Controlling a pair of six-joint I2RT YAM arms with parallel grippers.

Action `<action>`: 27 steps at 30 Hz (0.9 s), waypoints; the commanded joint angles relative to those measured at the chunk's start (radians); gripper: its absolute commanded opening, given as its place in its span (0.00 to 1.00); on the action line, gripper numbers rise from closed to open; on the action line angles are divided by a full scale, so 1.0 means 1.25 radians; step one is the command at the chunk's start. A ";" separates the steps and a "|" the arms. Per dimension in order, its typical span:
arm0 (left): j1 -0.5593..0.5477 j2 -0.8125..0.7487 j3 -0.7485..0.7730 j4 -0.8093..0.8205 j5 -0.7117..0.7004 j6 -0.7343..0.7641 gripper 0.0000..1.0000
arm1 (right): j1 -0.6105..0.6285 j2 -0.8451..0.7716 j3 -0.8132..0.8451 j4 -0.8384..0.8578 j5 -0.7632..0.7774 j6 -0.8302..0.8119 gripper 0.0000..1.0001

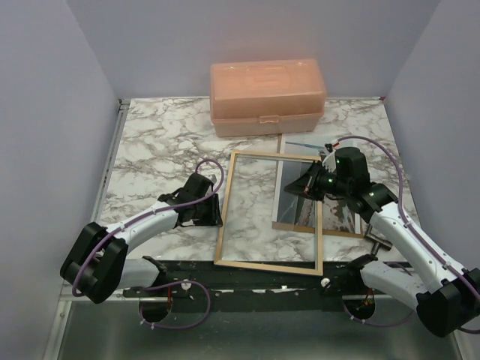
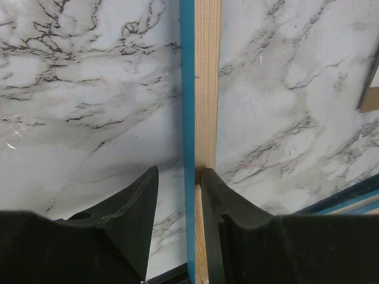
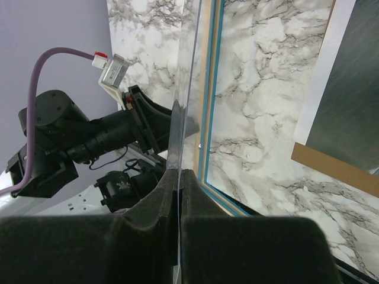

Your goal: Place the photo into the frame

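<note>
**Pane pinched at the right, frame rim straddled at the left**

The frame [image 1: 270, 267] is laid flat, wood side up, in the middle of the marble bench [image 1: 165, 142], with its near rim at the bench's near edge. Its left rim is straddled by the left end effector [image 2: 179, 171], whose jaws are held apart. One finger [image 2: 237, 236] is pressed against the wood. A strip of marble is seen between the other finger and the blue side, so the rim is not clamped.

The right end effector [image 3: 179, 173] is brought together on the clear pane [image 3: 177, 136]. The pane is seen edge-on between the fingers and is held just beside the frame's right rim.

The photo [image 3: 349, 89] is found picture side up toward the right side of the bench, outside the frame's recess. It is laid on a brown backing board [image 3: 331, 168], which juts out along its near edge. Both are partly overlapped by the frame's right rim and are seen through the frame's opening.

A peach plastic box [image 1: 268, 96] is set, lid closed, at the far edge of the bench.
</note>
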 commanded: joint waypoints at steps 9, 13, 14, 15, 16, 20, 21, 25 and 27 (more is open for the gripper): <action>-0.009 0.026 -0.007 -0.014 -0.025 0.019 0.36 | 0.007 0.053 0.070 -0.191 0.074 -0.126 0.00; -0.011 0.026 -0.007 -0.015 -0.026 0.019 0.36 | 0.007 0.069 0.074 -0.209 0.098 -0.147 0.01; -0.010 0.025 -0.007 -0.015 -0.026 0.019 0.36 | 0.007 0.074 0.075 -0.212 0.102 -0.152 0.01; -0.011 0.027 -0.007 -0.016 -0.026 0.019 0.35 | 0.007 0.079 0.077 -0.219 0.111 -0.156 0.00; -0.011 0.026 -0.007 -0.015 -0.026 0.019 0.35 | 0.007 0.082 0.076 -0.222 0.116 -0.162 0.01; -0.011 0.027 -0.007 -0.015 -0.026 0.019 0.35 | 0.007 0.096 0.074 -0.226 0.143 -0.176 0.01; -0.011 0.028 -0.007 -0.016 -0.026 0.019 0.35 | 0.007 0.099 0.072 -0.224 0.147 -0.178 0.01; -0.011 0.029 -0.007 -0.016 -0.026 0.019 0.35 | 0.007 0.109 0.068 -0.223 0.167 -0.188 0.01; -0.012 0.028 -0.006 -0.016 -0.028 0.019 0.35 | 0.007 0.112 0.062 -0.215 0.177 -0.192 0.01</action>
